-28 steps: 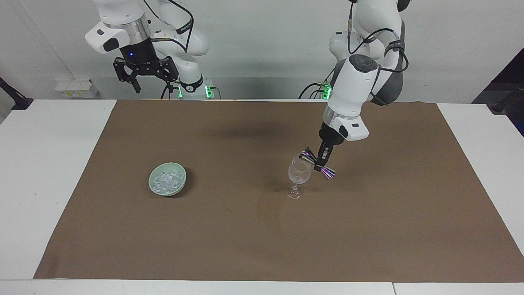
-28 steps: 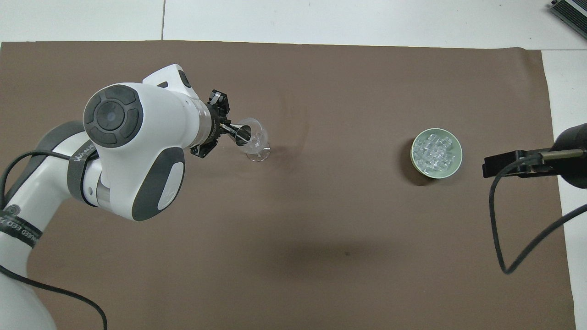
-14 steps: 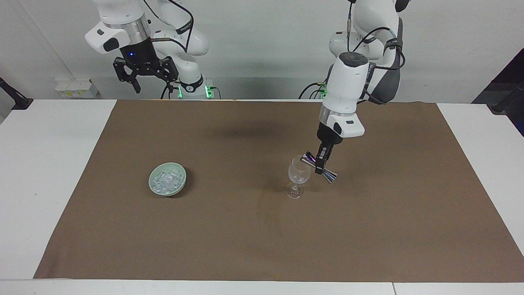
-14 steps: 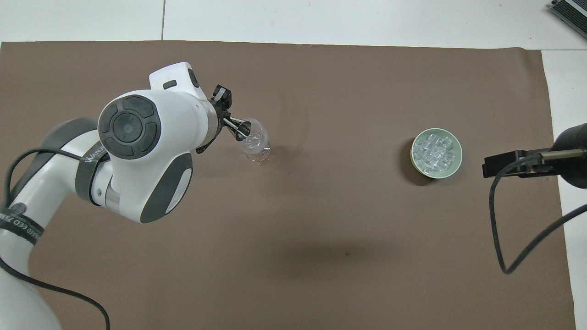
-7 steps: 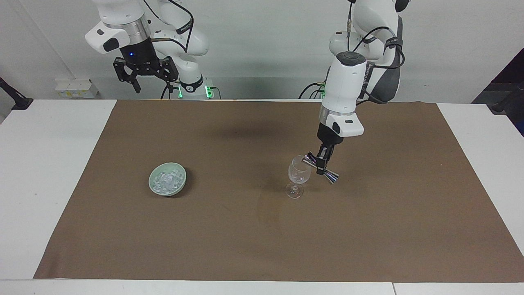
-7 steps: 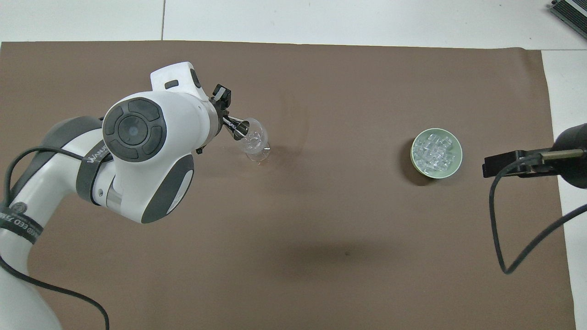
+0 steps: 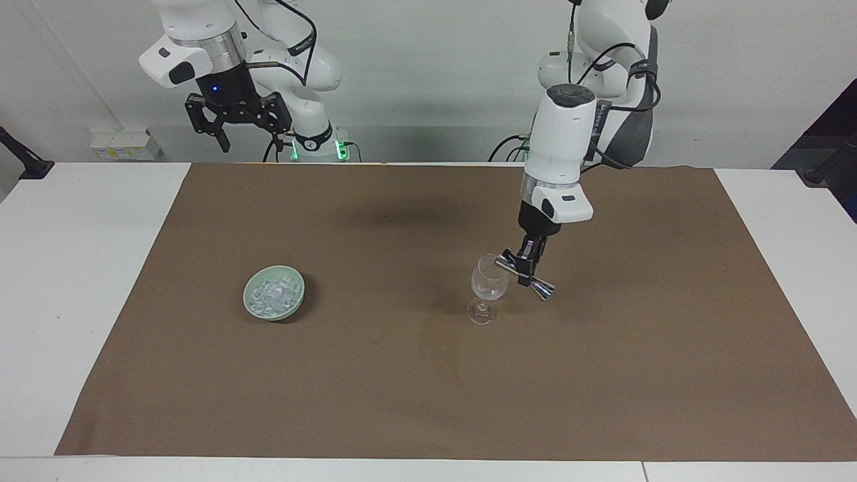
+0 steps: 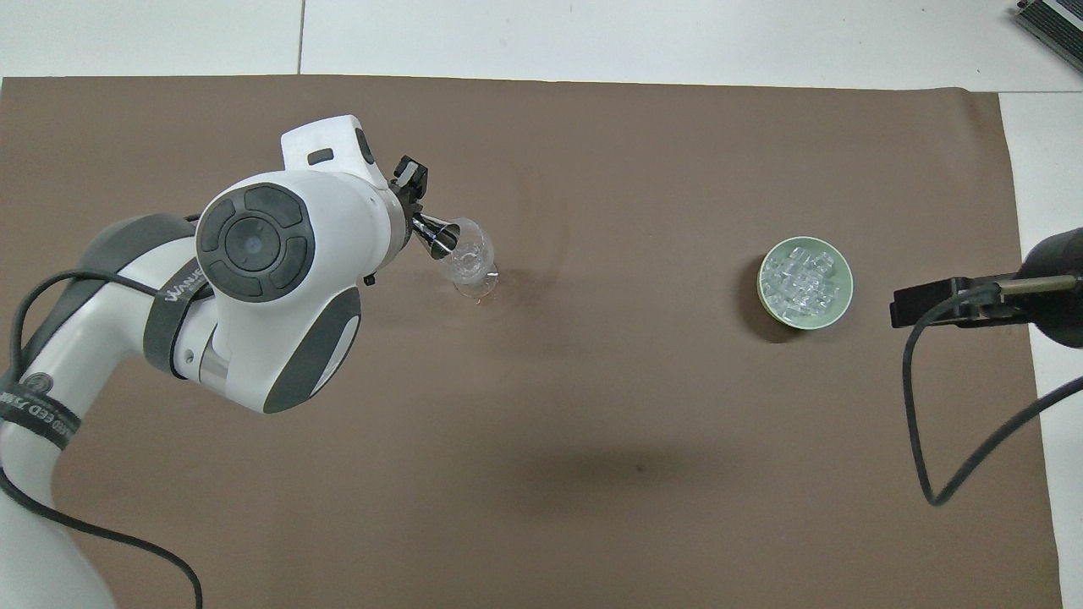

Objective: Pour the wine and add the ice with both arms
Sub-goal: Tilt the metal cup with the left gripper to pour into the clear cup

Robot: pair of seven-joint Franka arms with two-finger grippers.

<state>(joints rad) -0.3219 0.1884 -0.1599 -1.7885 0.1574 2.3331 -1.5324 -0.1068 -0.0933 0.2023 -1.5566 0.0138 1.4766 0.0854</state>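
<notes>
Tipping a touch further than a moment ago, the jigger (image 7: 525, 271) sits pinched at its waist in the left gripper (image 7: 528, 265), one end over the wine glass (image 7: 488, 284) rim. Right gripper (image 7: 236, 122) waits high by its base, fingers spread, the ice (image 7: 272, 295) in the green bowl (image 7: 253, 310) well below and apart.
</notes>
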